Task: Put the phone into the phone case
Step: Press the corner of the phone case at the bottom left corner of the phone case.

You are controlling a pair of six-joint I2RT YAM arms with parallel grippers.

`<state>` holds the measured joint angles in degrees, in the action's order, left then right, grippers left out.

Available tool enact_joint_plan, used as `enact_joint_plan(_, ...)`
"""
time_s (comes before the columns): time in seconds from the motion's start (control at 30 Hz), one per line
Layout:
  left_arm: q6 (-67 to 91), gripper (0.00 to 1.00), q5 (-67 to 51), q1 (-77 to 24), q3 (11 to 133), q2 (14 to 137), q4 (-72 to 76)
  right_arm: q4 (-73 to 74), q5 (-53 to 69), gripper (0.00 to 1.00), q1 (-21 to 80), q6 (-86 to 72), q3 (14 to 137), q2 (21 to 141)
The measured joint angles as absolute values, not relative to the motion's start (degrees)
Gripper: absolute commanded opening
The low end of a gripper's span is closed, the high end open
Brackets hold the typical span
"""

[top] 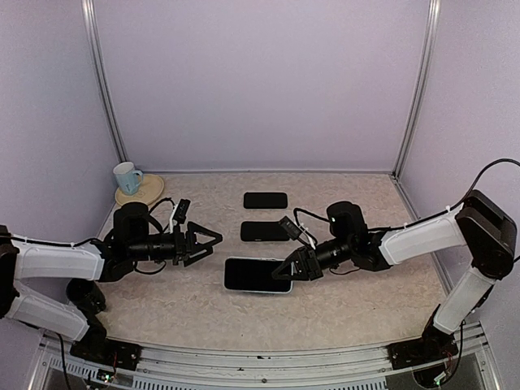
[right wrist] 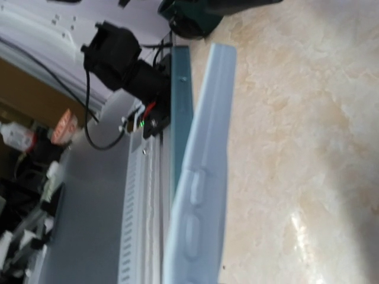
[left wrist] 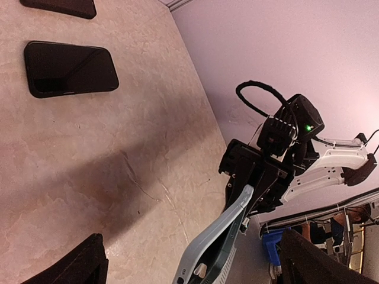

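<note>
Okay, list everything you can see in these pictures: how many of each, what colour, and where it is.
cased phone: one, black face in a light blue case, near middle of the table
middle slab: one, black, phone-shaped, just behind the cased phone
far slab: one, black, phone-shaped, behind the middle slab
mug: one, pale blue, far left corner, on the coaster
coaster: one, tan, round, under the mug
table: one, beige marbled
left end effector: one, black, open and empty, left of the cased phone
right end effector: one, black, shut on the cased phone's right end
</note>
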<state>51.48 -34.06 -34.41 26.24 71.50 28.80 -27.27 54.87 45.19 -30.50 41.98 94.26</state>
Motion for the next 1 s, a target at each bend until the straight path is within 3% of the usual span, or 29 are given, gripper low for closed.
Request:
enact_joint_plan(0.5, 45.9, 0.97, -35.0, -42.2, 27.4, 73.6, 29.6, -19.7, 57.2, 0.0, 45.2, -15.3, 42.0, 90.0)
enact_joint_plan(0.67, 43.9, 0.89, -36.0, -44.8, 28.4, 74.8, 30.8, -19.0, 57.9, 0.0, 45.2, -12.7, 41.9, 88.6)
enact_joint_plan(0.83, 42.7, 0.75, -37.2, -46.0, 28.6, 74.8, 32.5, -18.5, 58.1, 0.0, 45.2, -11.6, 41.0, 88.0)
enact_joint_plan(1.0, 42.2, 0.69, -38.0, -46.4, 28.7, 74.8, 33.5, -17.8, 58.1, 0.0, 45.2, -11.4, 40.3, 87.2)
